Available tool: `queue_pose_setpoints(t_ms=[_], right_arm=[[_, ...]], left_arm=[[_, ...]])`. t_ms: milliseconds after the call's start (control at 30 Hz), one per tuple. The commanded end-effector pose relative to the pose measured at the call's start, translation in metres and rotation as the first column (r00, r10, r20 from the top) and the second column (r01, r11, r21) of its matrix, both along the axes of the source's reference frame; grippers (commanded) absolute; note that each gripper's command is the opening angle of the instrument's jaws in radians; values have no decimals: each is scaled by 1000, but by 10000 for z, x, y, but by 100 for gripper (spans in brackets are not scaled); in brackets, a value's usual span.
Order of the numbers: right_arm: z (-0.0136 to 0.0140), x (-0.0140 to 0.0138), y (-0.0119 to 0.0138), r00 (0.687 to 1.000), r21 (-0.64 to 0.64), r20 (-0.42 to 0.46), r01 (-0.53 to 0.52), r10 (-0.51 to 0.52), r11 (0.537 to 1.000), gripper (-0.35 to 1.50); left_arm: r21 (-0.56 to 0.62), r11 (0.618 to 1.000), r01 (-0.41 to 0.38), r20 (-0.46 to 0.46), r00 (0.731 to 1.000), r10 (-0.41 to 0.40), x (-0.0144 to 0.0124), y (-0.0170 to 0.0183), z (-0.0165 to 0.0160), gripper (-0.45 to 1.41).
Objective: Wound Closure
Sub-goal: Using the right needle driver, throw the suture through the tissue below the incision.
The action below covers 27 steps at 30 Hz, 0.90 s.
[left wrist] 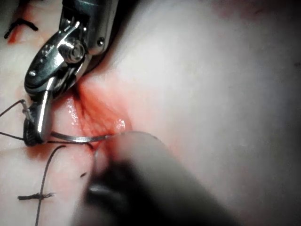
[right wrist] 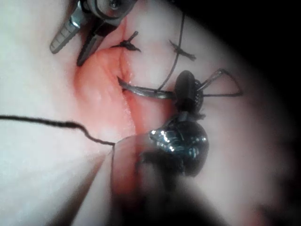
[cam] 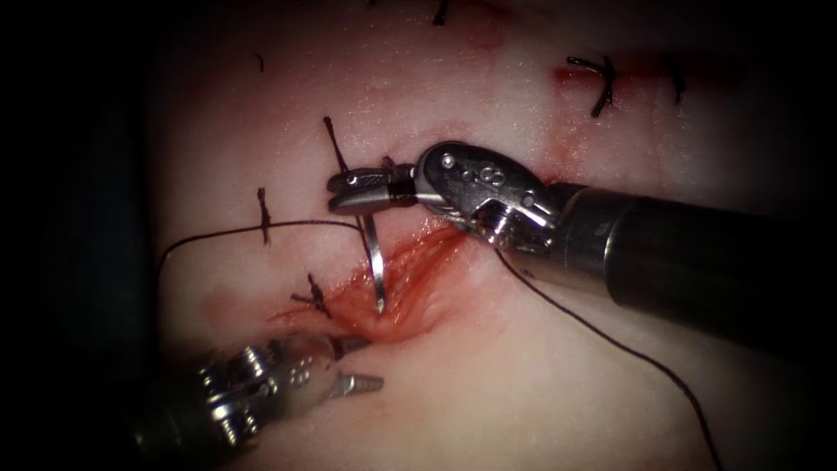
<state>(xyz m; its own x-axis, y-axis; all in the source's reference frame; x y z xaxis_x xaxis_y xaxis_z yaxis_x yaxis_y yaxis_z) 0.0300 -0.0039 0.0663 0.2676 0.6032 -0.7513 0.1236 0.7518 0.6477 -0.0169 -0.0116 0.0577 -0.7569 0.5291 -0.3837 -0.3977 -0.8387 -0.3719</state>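
The right tool (cam: 357, 192) pinched the needle (cam: 377, 262) near its thread end; its tip sat in the cut (cam: 392, 296) of the tissue (cam: 523, 384); the left tool (cam: 349, 366) was spread, holding nothing. The needle looked stiff, thin and slippery, best gripped mid-curve; the thread (cam: 610, 340) was limp.

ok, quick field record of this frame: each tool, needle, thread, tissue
right tool: fingers shut on the needle near its back end, above the cut
left tool: fingers open, holding nothing, at the cut's lower end
needle: tip down in the open cut; whether it pierces the tissue, cannot tell
thread: runs left from the needle; another length trails lower right
tissue: earlier stitches in place, red fluid in the cut
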Motion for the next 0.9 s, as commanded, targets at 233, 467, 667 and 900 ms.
queue_pose_setpoints(t_ms=[233,467,667,900], right_arm=[[4,7,11,995,-310,-70,45,-70,950,-35],[-18,7,33,993,-473,-99,12,-67,881,-35],[-26,10,32,992,-492,-105,15,-76,870,-35],[-25,11,29,993,-450,-82,34,-79,893,-35]], left_arm=[[-2,1000,4,-1,1000,-4,-9,0,2,25],[0,1000,9,-2,1000,-9,-15,-4,0,21],[-2,1000,-1,1,1000,1,-19,-6,-1,21],[-1,1000,-5,3,1000,5,-23,-9,-3,20]])
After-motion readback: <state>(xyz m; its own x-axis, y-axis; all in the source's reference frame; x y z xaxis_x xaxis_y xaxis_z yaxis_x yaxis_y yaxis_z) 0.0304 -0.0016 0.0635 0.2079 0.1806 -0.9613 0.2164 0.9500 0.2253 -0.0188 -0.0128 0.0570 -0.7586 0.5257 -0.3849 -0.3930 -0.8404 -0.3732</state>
